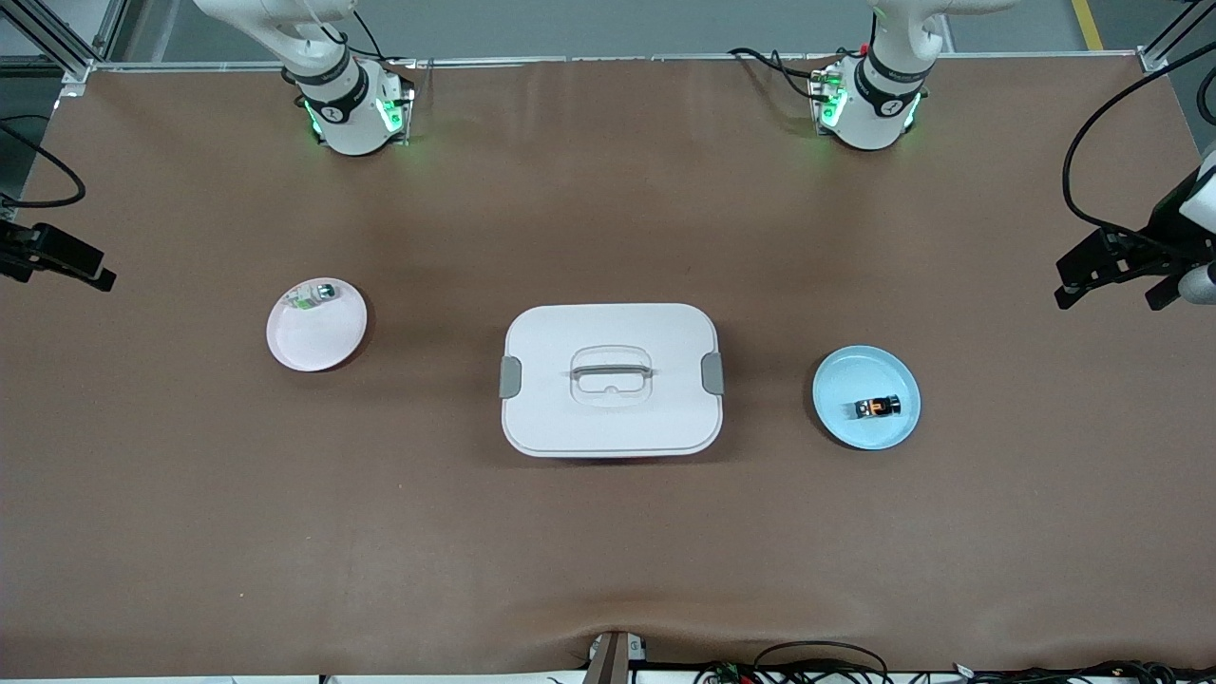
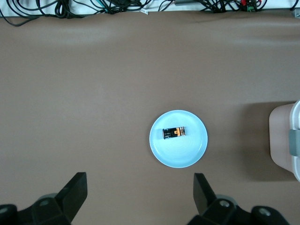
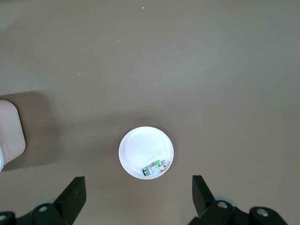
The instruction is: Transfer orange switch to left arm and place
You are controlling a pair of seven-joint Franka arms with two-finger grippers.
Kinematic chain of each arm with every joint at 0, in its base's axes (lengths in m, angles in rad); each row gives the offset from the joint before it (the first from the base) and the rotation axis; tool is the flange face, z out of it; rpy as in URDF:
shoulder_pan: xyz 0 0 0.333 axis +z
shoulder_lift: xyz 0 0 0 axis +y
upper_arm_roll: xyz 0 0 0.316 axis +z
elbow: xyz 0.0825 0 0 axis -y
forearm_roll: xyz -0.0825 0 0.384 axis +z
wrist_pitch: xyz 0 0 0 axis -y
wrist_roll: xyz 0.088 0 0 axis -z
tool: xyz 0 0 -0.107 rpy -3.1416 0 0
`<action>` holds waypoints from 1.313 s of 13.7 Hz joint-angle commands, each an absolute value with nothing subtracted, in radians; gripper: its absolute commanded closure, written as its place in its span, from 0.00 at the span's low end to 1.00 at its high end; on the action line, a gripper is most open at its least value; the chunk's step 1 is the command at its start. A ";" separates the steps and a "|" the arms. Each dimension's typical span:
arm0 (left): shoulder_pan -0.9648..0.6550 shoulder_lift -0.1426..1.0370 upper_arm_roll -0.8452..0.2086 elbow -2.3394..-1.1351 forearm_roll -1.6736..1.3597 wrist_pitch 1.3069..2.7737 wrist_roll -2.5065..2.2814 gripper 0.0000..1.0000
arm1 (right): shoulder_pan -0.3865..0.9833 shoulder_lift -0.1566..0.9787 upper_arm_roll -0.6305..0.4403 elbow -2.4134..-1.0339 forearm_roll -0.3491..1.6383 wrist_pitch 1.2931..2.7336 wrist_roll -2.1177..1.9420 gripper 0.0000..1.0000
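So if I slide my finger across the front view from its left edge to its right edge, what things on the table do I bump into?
Pink plate with the silver-green part → white box → blue plate with the orange switch.

A: The counter (image 1: 190,494) is plain brown. The box (image 1: 608,418) is white with grey clips (image 1: 510,377).

B: The switch (image 1: 877,407) is black with orange, on a light blue plate (image 1: 841,380). The other plate (image 1: 323,347) is pale pink, its part (image 1: 313,296) silver-green.
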State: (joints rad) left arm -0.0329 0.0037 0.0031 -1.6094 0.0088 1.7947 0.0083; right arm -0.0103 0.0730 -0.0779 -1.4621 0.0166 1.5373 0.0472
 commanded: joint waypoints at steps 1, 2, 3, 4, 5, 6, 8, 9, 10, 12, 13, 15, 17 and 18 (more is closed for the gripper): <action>-0.023 -0.003 -0.006 -1.571 0.014 1.729 0.003 0.00 | -0.026 0.049 -0.069 -1.482 0.018 1.546 0.035 0.00; -0.021 -0.002 -0.003 -1.562 0.002 1.738 0.006 0.00 | -0.025 0.049 -0.069 -1.482 0.018 1.546 0.035 0.00; -0.021 0.005 -0.002 -1.518 0.009 1.735 0.002 0.00 | -0.025 0.049 -0.069 -1.482 0.018 1.546 0.035 0.00; -0.021 0.006 -0.002 -1.522 0.011 1.727 0.002 0.00 | -0.025 0.049 -0.069 -1.482 0.018 1.546 0.035 0.00; -0.023 0.008 -0.003 -1.529 0.009 1.726 -0.003 0.00 | -0.025 0.049 -0.069 -1.482 0.018 1.546 0.035 0.00; -0.023 0.020 -0.003 -1.525 0.002 1.726 -0.014 0.00 | -0.025 0.049 -0.068 -1.482 0.018 1.546 0.035 0.00; -0.020 0.035 -0.003 -1.525 -0.003 1.704 -0.043 0.00 | -0.025 0.049 -0.068 -1.482 0.018 1.546 0.035 0.00; -0.021 0.055 -0.005 -1.523 -0.002 1.681 -0.046 0.00 | -0.025 0.049 -0.067 -1.482 0.018 1.546 0.035 0.00; -0.025 0.067 -0.003 -1.528 0.000 1.678 -0.048 0.00 | -0.025 0.049 -0.069 -1.482 0.018 1.546 0.035 0.00; -0.020 0.072 -0.005 -1.525 0.008 1.678 -0.029 0.00 | -0.025 0.049 -0.069 -1.482 0.018 1.546 0.035 0.00; -0.018 0.071 -0.003 -1.522 0.006 1.678 -0.026 0.00 | -0.025 0.049 -0.069 -1.482 0.018 1.546 0.035 0.00; -0.018 0.072 -0.002 -1.520 0.000 1.680 -0.029 0.00 | -0.025 0.049 -0.069 -1.482 0.018 1.546 0.035 0.00; -0.018 0.072 0.000 -1.520 0.000 1.680 -0.043 0.00 | -0.025 0.049 -0.069 -1.482 0.018 1.546 0.035 0.00; -0.018 0.072 0.002 -1.520 0.000 1.678 -0.044 0.00 | -0.025 0.049 -0.068 -1.482 0.018 1.546 0.035 0.00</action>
